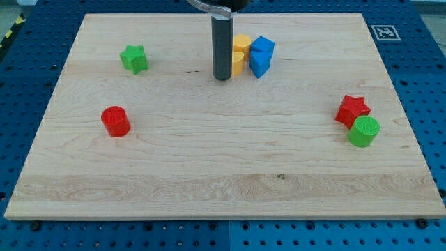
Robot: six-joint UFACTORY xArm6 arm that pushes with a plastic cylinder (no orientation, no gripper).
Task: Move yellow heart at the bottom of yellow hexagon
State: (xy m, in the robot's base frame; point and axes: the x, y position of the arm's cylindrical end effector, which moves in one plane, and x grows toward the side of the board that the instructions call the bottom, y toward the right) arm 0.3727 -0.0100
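My tip (pixel 222 78), a bare rod with no fingers, touches heart (pixel 237 63) below hexagon (pixel 242 43). Heart is likely light, rigid, slides easily; push its flat side.

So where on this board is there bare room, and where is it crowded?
Free: the broad middle between red cylinder and red star, and the whole bottom strip. Crowded: top centre, where my tip sits left of the yellow blocks and blue blocks; green cylinder touches the star.

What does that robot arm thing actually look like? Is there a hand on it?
No hand. You see only a straight, smooth, dark grey rod with a flat round end, my tip. At the view's top it fits into a wider black holder with a shiny metal ring. No cables or markings show.
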